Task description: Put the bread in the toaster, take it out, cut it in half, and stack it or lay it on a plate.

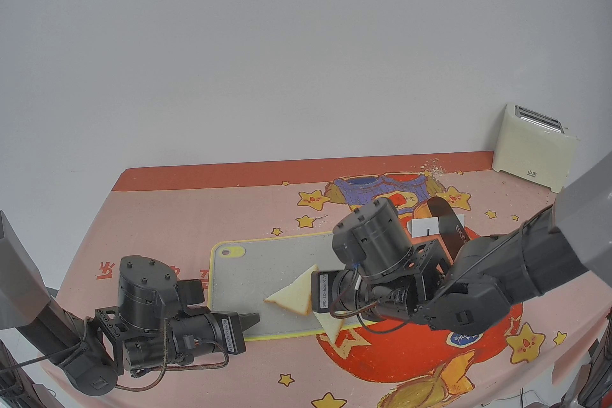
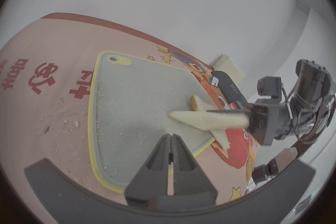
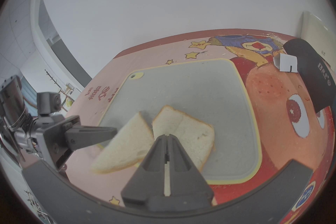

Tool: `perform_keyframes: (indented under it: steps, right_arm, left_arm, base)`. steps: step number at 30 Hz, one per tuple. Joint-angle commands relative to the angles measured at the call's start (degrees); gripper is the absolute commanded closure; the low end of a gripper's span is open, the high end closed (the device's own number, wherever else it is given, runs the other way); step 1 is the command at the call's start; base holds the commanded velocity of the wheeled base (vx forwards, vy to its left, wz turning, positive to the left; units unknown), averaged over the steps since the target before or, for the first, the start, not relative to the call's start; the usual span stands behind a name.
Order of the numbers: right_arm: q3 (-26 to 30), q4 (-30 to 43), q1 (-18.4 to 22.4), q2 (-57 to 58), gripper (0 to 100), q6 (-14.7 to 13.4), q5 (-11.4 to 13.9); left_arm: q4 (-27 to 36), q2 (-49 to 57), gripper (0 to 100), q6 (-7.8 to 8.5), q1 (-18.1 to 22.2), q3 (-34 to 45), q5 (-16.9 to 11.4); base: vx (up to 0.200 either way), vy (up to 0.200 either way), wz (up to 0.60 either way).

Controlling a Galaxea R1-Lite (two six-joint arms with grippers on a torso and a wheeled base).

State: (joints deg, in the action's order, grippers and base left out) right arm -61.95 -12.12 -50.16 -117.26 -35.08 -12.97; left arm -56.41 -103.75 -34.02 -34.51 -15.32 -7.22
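Note:
A grey cutting board with a yellow rim lies mid-table. My right gripper is shut and empty beside a triangular half of bread, a little above the board's front part. From the right wrist, that half sticks out beside the shut fingers. The other half lies on the board below, its corner poking over the front rim. My left gripper is shut and empty at the board's front edge, just left of the bread. The cream toaster stands far right.
A black blade-like tool with a white tag lies right of the board, behind my right wrist. Crumbs dot the pink cartoon tablecloth and the board's left side. The cloth left of the board has crumbs and red printed characters on it.

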Motion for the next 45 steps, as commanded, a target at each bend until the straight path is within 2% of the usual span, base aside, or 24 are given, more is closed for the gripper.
perform_keyframes:
  steps: [1, 5, 11, 20, 25, 45]
  right_arm:
    - [-1.50, -0.01, 0.86, -1.04, 100, 0.02, 0.05]
    - [-1.33, 0.08, 0.86, -0.34, 100, 0.10, -0.48]
    - [-0.89, 0.08, 1.65, 0.45, 100, 0.10, -0.83]
    - [0.69, 1.04, 2.97, 2.30, 100, 0.10, -1.79]
    - [3.33, 4.47, 2.44, 3.97, 100, -1.21, -1.79]
    - [8.87, 4.73, -0.11, 5.99, 100, -1.57, -1.71]
  left_arm:
    - [-0.02, -0.04, 100, 0.10, -0.12, 0.03, -0.08]
    - [-0.20, 0.13, 100, 0.27, -0.03, -0.15, -0.96]
    - [-0.20, 0.39, 100, -0.08, 0.59, -2.78, -0.78]
    - [0.24, 2.86, 100, -0.08, 5.07, -4.98, -1.13]
    - [0.33, -1.28, 100, 0.19, 5.07, -7.97, -1.92]
    - [0.42, -10.59, 100, 0.36, 5.16, -15.26, -2.19]
  base:
    - [0.000, 0.000, 0.00]
    - [0.000, 0.000, 0.00]
    - [0.000, 0.000, 0.00]
    - [0.000, 0.000, 0.00]
    - [0.000, 0.000, 0.00]
    - [0.000, 0.000, 0.00]
